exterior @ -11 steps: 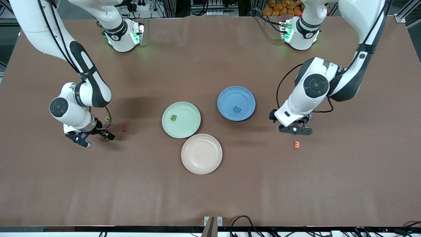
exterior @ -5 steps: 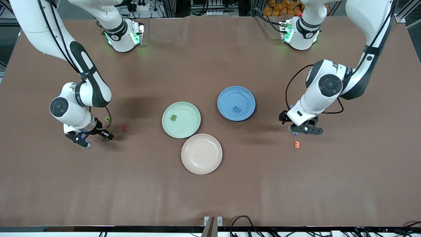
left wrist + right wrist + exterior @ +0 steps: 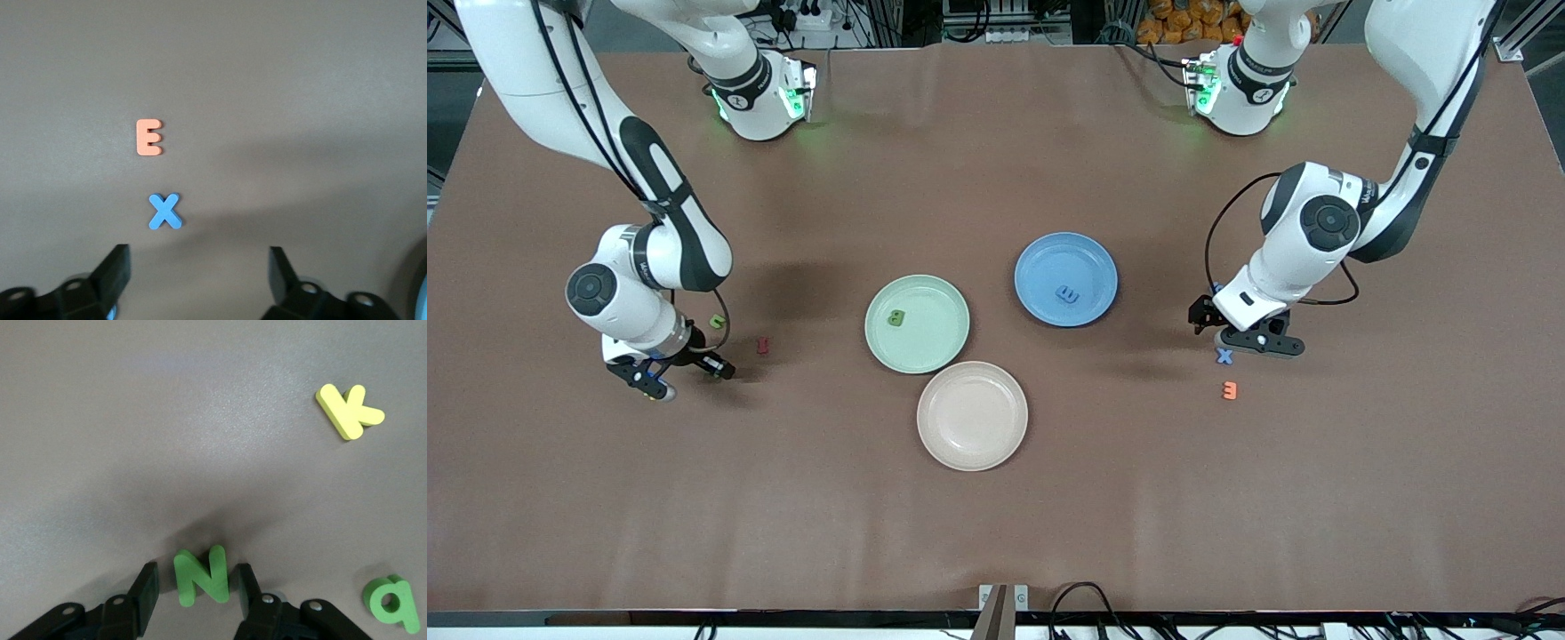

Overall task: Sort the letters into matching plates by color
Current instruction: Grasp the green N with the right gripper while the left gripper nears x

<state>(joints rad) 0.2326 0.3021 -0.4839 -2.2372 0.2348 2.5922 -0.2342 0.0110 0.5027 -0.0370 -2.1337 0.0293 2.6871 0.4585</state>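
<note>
Fingers (image 3: pixel 150 587) of the right gripper (image 3: pixel 193 587) were seen standing either side of a green N (image 3: pixel 201 575), close against its edges; a firm clamp could not be confirmed, and the N lay flat on the table between them, its long axis running across the gap from one finger to the other. That gripper was low at the right arm's end of the table (image 3: pixel 996 533), with a yellow K (image 3: pixel 350 410) and a green q (image 3: pixel 393 603) lying flat nearby. The left gripper (image 3: pixel 200 267) was held with its fingers wide apart and empty, well above the table near a blue X (image 3: pixel 164 211) at the left arm's end of the table; an orange E (image 3: pixel 149 137) lay just beside the X, nearer to the front camera. One green letter (image 3: pixel 896 316) was already lying in the green plate (image 3: pixel 917 356) and one blue letter (image 3: pixel 1067 293) in the blue plate (image 3: pixel 1065 253). The beige-pink plate (image 3: pixel 972 444) held nothing. The sorting was judged barely begun: the N, q and X remained outside the plates.
</note>
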